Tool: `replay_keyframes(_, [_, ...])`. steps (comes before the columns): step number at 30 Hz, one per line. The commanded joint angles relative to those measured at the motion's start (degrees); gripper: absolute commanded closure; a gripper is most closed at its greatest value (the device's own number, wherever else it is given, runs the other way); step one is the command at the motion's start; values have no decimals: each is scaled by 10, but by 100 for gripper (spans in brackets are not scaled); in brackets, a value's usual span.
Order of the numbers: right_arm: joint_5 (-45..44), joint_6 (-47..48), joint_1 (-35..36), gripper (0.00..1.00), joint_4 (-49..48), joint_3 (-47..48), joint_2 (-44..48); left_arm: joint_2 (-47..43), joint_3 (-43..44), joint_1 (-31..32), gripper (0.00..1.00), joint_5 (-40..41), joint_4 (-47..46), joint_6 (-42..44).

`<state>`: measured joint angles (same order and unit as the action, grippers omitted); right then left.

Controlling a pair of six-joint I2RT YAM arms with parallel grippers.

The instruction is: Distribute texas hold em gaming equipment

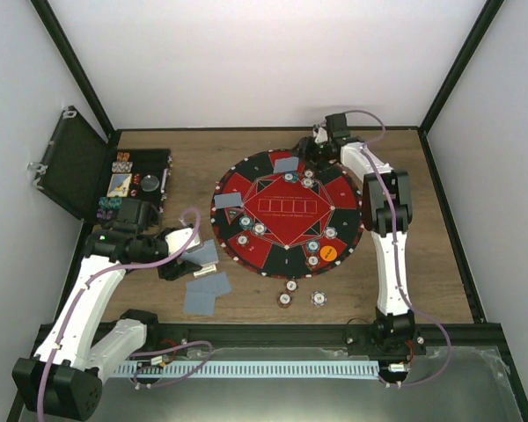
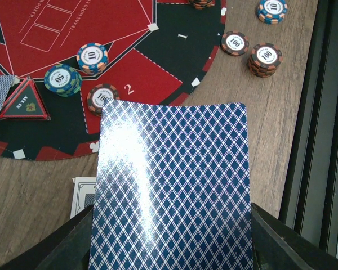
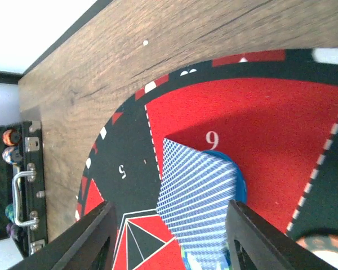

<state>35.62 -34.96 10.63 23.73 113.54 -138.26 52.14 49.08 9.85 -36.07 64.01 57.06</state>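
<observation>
Bright, even light from above fills every view. Glare washes a white patch across the card (image 2: 172,191); a soft-edged shadow darkens the mat (image 3: 270,112); the right fingers (image 3: 84,242) look slightly blurred.

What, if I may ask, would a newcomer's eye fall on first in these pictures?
The big round red-and-black mat fills the middle of the wooden table, dotted with small chip stacks. At its near-left edge the left gripper pinches a blue diamond-patterned playing card. At the far edge the right gripper stands open over a second blue-patterned card lying beside the printed 6. An open black hinged case sits far left.
</observation>
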Motion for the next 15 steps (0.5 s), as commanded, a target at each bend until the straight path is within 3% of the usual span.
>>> replay_keyframes(1, [-78,44,-2,38,60,2,68,-4,12,-1,96,-24,2,5])
replay_keyframes(5, [-107,48,-2,26,47,-78,152,-9,13,-1,96,-24,2,3])
replay_keyframes(9, [-56,15,16,17,-31,-221,266,-13,13,-1,96,-23,2,1])
replay_keyframes(15, [26,-59,133,4,-138,-435,423,-14,15,-1,96,-25,0,2])
